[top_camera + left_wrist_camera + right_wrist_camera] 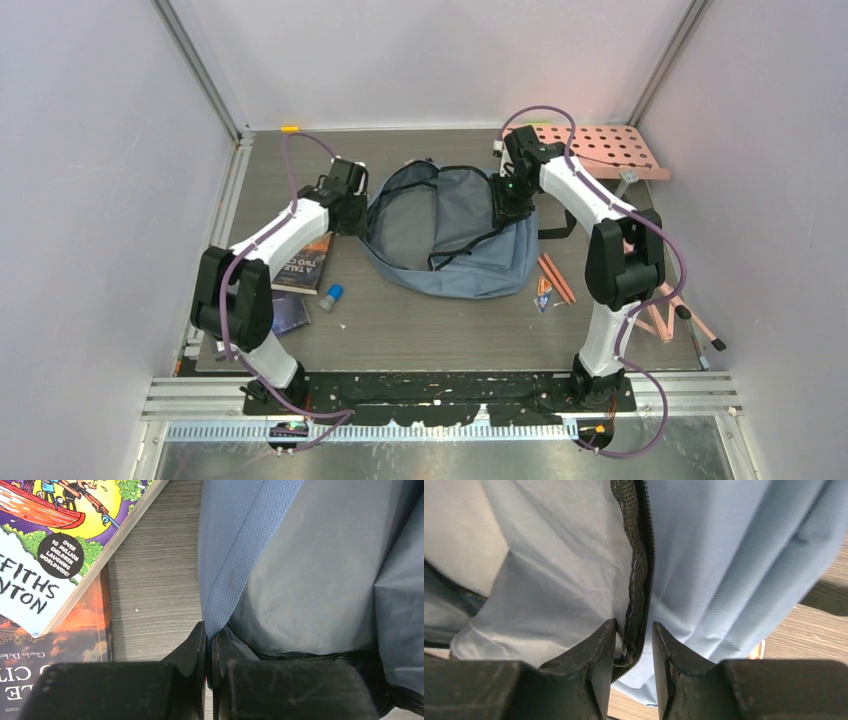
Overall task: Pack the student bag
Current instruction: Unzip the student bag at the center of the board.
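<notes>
The student bag (450,235), grey-blue with its zipper undone and mouth gaping, lies at the table's middle back. My left gripper (362,210) is at the bag's left rim. In the left wrist view it (209,630) is shut on a fold of the blue rim fabric (235,555). My right gripper (503,212) is at the bag's right rim. In the right wrist view its jaws (634,630) stand apart around the black zipper edge (636,555), not pinching it, with light blue outer fabric (724,555) to the right.
Books (305,262) lie left of the bag under the left arm: a cartoon-covered one (50,540) over an orange one (60,650), and a dark one (288,312) nearer. A small blue-capped item (331,296) and pencils (555,278) lie beside the bag. A pegboard (600,150) stands back right.
</notes>
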Controlling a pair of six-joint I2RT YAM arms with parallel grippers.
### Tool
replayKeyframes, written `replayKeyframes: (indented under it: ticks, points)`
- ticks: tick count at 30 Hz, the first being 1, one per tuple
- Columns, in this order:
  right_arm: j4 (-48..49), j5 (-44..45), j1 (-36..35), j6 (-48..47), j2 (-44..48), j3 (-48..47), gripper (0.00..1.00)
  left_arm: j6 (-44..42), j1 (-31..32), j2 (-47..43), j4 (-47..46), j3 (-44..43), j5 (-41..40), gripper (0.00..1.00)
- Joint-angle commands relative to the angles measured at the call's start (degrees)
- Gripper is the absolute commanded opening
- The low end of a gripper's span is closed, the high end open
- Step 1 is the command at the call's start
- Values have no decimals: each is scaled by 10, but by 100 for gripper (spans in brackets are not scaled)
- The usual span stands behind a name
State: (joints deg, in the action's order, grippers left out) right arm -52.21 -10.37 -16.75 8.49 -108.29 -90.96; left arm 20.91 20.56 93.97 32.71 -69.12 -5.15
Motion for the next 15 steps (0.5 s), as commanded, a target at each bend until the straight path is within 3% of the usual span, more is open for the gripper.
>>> replayKeyframes:
  ticks: [1, 9, 12, 15]
  points:
    - [6, 85, 2, -22, 25, -7, 39, 1, -3, -26, -27, -8, 20, 0]
    - [7, 89, 2, -17, 62, 17, 40, -15, -3, -35, -33, -29, 28, 4]
    - [10, 78, 2, -13, 74, 12, 40, -25, -3, -43, -35, -43, 29, 22]
    - [19, 76, 2, -10, 88, 4, 41, -40, -3, -54, -33, -63, 13, 56]
